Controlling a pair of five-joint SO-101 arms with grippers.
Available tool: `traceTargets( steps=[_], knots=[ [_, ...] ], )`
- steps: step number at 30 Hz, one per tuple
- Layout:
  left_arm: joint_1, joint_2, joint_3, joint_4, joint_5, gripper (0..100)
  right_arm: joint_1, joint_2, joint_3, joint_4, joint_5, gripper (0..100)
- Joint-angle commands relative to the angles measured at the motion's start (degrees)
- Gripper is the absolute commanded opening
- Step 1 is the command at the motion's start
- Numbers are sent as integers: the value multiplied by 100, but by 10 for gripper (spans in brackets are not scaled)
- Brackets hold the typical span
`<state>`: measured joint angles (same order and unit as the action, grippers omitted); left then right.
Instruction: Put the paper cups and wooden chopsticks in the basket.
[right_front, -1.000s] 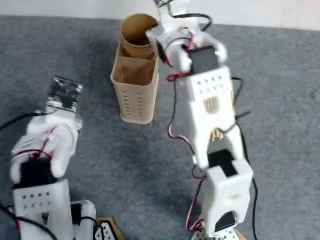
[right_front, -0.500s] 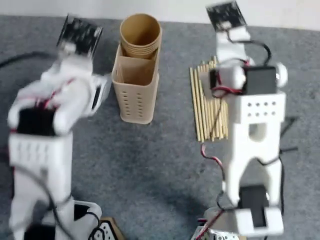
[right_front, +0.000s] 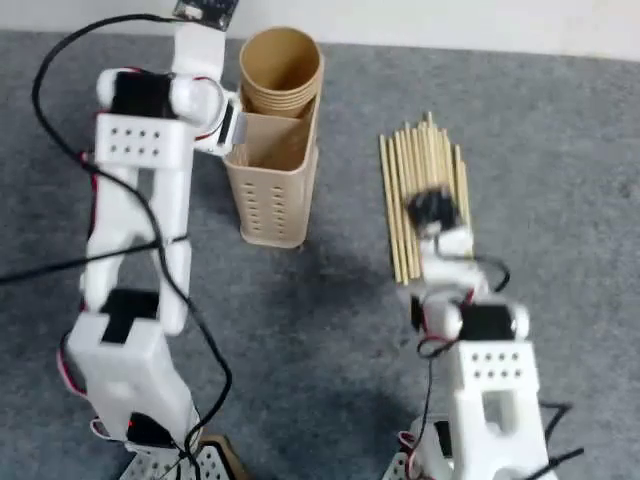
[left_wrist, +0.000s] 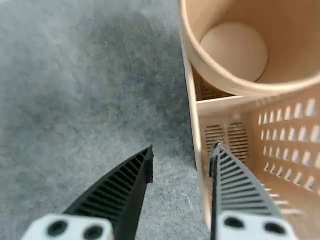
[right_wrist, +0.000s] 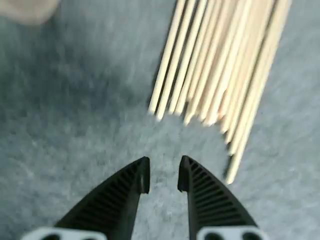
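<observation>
A stack of paper cups (right_front: 282, 65) stands in the far compartment of the tan slotted basket (right_front: 268, 200); the near compartment holds nothing. The wooden chopsticks (right_front: 425, 170) lie in a bundle on the carpet to the basket's right. My left gripper (right_front: 228, 125) is at the basket's left side, open, its fingers either side of the basket's wall (left_wrist: 197, 130), with the cups (left_wrist: 240, 45) just beyond. Over the near ends of the chopsticks (right_wrist: 215, 70) my right gripper (right_wrist: 163, 175) hangs, narrowly open, with nothing between its fingers; in the high view this gripper (right_front: 430, 208) covers part of the bundle.
Grey carpet (right_front: 300, 330) covers the table, with free room in front of the basket and between the two arms. A pale wall edge (right_front: 480, 25) runs along the back. Cables (right_front: 70, 55) trail from the left arm.
The left arm has stretched forward from the near left up to the basket's left side. The right arm has pulled back from the cups to the chopsticks' near ends.
</observation>
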<state>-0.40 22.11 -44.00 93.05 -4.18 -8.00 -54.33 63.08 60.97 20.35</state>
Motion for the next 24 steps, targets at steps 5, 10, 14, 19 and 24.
traceTargets(
  steps=[5, 10, 14, 19, 24],
  knots=[
    [374, 1077, -927, 475, 62, 107, 66, -470, 444, -198, 62, 111],
    [444, 1349, -1112, 756, 105, 5, 66, -462, 558, -637, 53, 111],
    [374, 1156, -1068, 809, 484, 4, 66, -462, 743, -804, 53, 111],
    [505, 514, -277, 835, 501, 4, 66, -462, 769, -831, 44, 111],
    [541, -488, 593, 844, 501, 4, 66, -462, 769, -831, 35, 111]
  ],
)
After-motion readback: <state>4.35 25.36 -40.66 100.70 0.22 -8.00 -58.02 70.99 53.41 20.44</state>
